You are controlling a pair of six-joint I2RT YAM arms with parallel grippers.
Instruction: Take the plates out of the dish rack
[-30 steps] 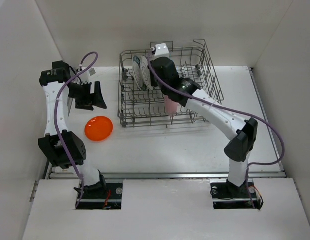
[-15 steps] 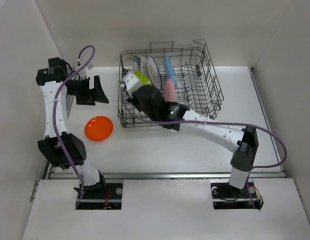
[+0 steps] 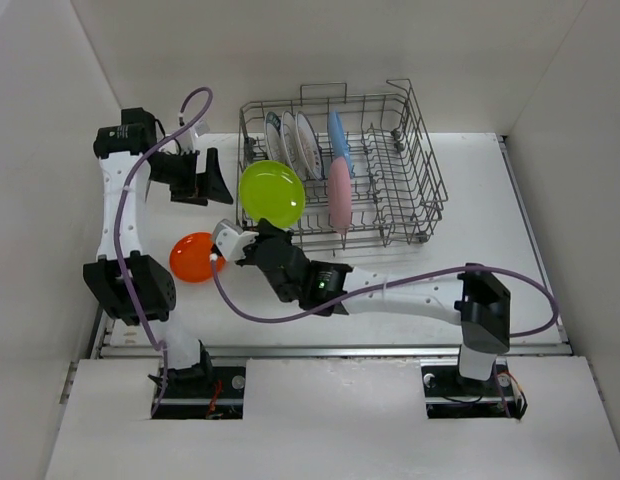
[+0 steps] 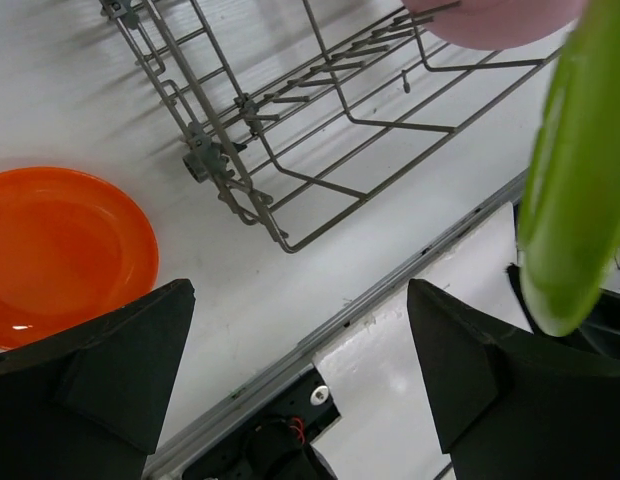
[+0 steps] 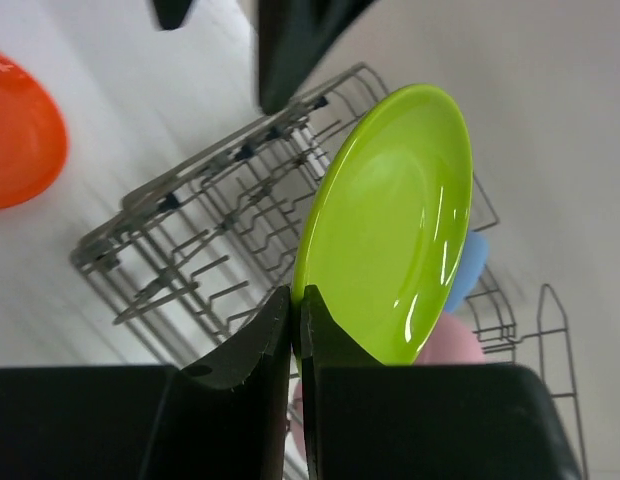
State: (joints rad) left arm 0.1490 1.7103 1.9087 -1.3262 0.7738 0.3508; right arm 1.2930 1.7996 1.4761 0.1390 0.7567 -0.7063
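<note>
My right gripper (image 3: pixel 252 237) (image 5: pixel 296 300) is shut on the rim of the lime-green plate (image 3: pixel 271 193) (image 5: pixel 390 225), holding it lifted at the left front of the grey wire dish rack (image 3: pixel 418 180) (image 5: pixel 180 235). The green plate's edge also shows in the left wrist view (image 4: pixel 575 190). The orange plate (image 3: pixel 194 257) (image 4: pixel 55 250) (image 5: pixel 20 145) lies flat on the table left of the rack. The pink plate (image 3: pixel 338 195), the light blue plate (image 3: pixel 336 132) and white patterned plates (image 3: pixel 298 142) stand upright in the rack. My left gripper (image 3: pixel 203 178) (image 4: pixel 300 370) is open and empty, raised left of the rack.
White walls enclose the table on the left, back and right. A metal rail (image 3: pixel 340 351) runs along the near table edge. The right arm stretches across the front of the table (image 3: pixel 410 292).
My right gripper has pulled the lime-green plate out of the rack and swung it left and toward the front. My left gripper has shifted slightly right, staying open.
</note>
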